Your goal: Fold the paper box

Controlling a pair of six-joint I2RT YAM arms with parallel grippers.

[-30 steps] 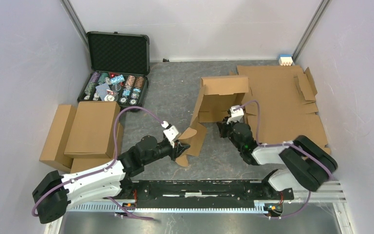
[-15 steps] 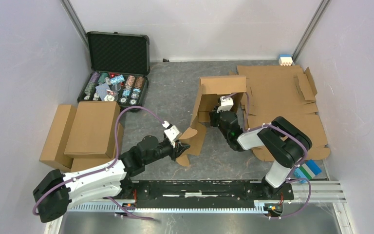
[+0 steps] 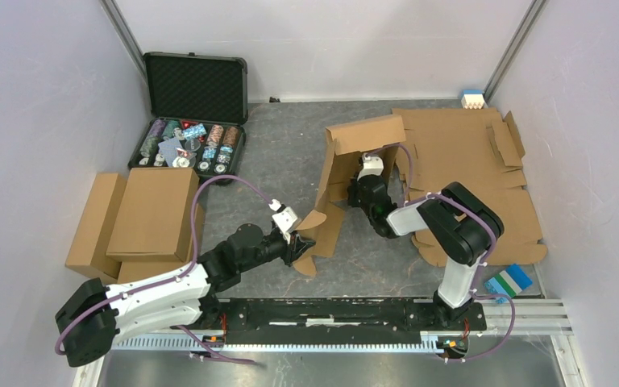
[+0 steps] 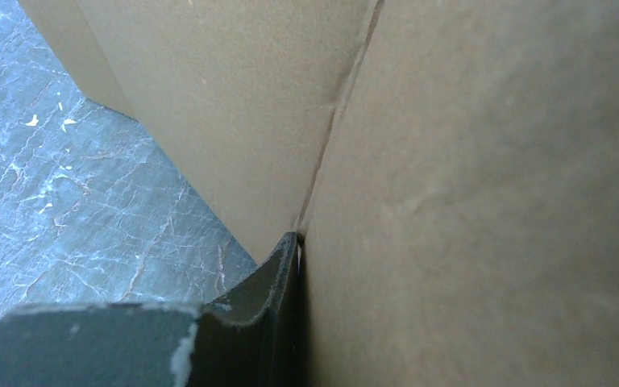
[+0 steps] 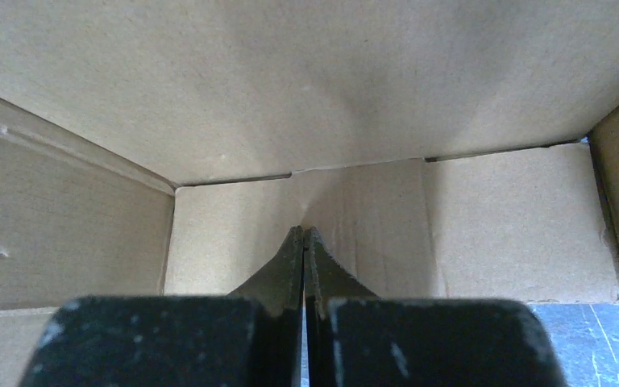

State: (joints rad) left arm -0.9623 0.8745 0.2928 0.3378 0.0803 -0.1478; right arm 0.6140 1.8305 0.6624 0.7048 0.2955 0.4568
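Observation:
The paper box (image 3: 364,139) stands half folded in the middle of the table, its brown panels raised and a flap trailing toward the near left. My left gripper (image 3: 301,240) is shut on that low flap. In the left wrist view one dark finger (image 4: 272,278) presses against the cardboard (image 4: 483,193), which hides the other finger. My right gripper (image 3: 357,192) reaches into the box from the right. In the right wrist view its fingertips (image 5: 303,235) are shut together with nothing between them, pointing at the box's inner wall (image 5: 290,89).
An open black case of poker chips (image 3: 193,121) sits at the back left. Closed cardboard boxes lie stacked at the left (image 3: 141,214) and flat cardboard is spread at the right (image 3: 467,161). A small white-and-blue object (image 3: 472,99) is in the back right corner, and a striped green item (image 3: 509,281) lies near the right arm's base.
My right arm swung left and forward, its shut gripper going into the box. The box's upper panel has tipped up at the right. The left arm has hardly moved.

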